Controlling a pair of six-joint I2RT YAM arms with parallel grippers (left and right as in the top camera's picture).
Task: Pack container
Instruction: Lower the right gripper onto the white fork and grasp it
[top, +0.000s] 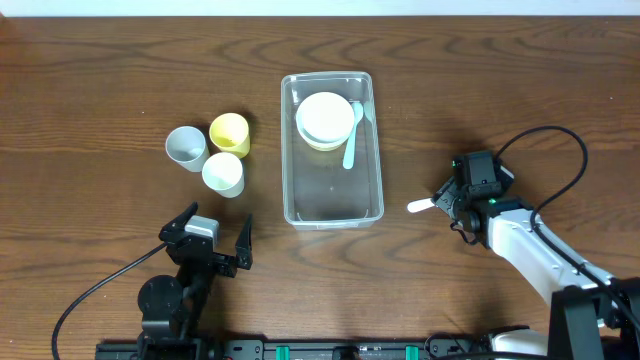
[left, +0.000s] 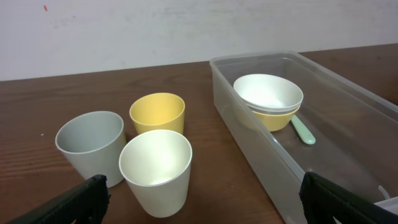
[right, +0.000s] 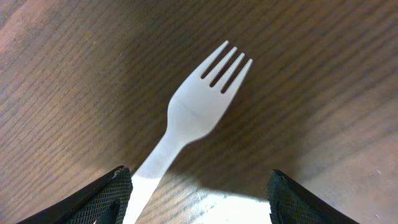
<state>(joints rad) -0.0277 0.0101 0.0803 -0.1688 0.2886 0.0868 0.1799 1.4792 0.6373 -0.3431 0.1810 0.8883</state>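
Clear, round-cornered plastic container (top: 330, 195) mid-table on grained wood, holding stacked round bowls (top: 325, 118) and a mint spoon (top: 352, 140). Left gripper (top: 218, 216) splayed wide, empty. Right gripper (right: 196, 193) part-spread around smooth white fork (right: 199, 112); not yet gripped.

Clear rectangular container (top: 332, 208) upright mid-table, seemingly lidless.

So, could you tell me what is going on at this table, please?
Two robot arms are packing the clear container, which already holds stacked bowls and a green spoon. The right gripper is open around a white fork on the table beside it. The left gripper sits open near three cups not yet packed.
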